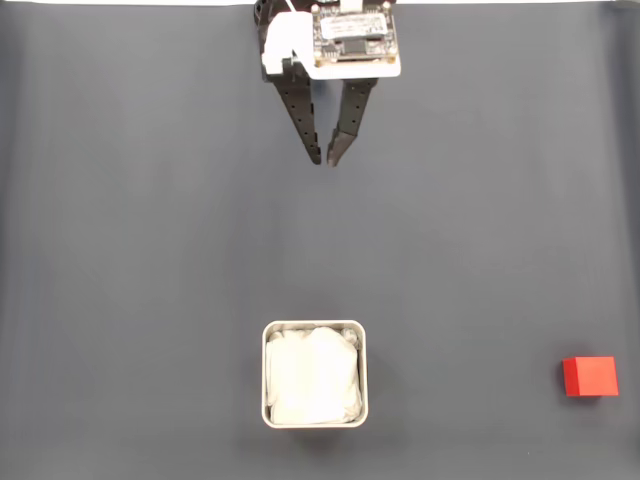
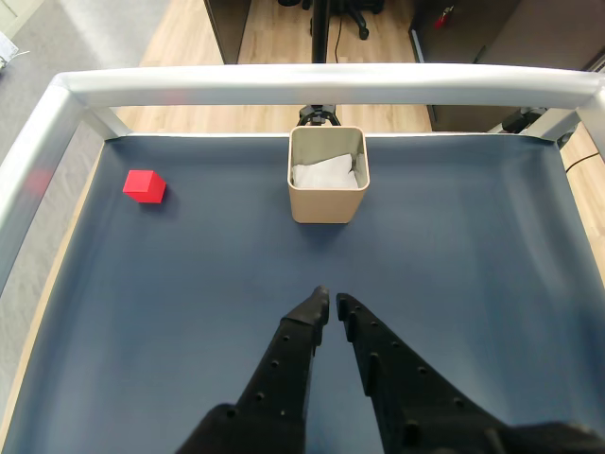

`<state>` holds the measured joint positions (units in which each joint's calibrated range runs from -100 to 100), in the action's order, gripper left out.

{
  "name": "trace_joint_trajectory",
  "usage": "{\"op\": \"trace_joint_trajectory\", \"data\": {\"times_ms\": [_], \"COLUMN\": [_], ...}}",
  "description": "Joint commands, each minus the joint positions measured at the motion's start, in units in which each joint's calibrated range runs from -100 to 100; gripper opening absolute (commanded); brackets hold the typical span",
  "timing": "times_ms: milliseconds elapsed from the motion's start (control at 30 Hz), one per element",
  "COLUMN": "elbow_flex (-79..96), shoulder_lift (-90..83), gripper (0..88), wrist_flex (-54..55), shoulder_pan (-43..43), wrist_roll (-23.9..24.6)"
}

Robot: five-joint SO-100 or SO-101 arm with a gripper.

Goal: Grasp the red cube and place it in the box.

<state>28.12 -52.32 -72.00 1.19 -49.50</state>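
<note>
Nothing grasped yet: the black two-finger gripper (image 2: 331,301), fingers nearly closed and empty, hangs over the dark blue surface (image 2: 454,265); beyond stands the beige paper-lined box (image 2: 327,200) (the small red cube (image 2: 144,185) sits well left), so swing left, open

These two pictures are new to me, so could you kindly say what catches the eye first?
The red cube stands out, alone on the dark mat at the fixed view's lower right. The box, lined in white, sits at bottom centre. The black hand, fingertips nearly together, hangs at the top, holding nothing.
</note>
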Motion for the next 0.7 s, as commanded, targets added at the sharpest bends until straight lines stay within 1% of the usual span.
{"op": "trace_joint_trajectory", "data": {"times_ms": [0,267,667], "elbow_flex": [-4.0,-8.1,-14.0], "shoulder_lift": [1.8,7.5,19.0], "gripper": [0.0,0.0,0.3], "wrist_flex": [0.0,2.1,8.5], "shoulder_pan": [1.7,7.2,16.5], "wrist_roll": [-0.1,-0.2,-0.8]}}
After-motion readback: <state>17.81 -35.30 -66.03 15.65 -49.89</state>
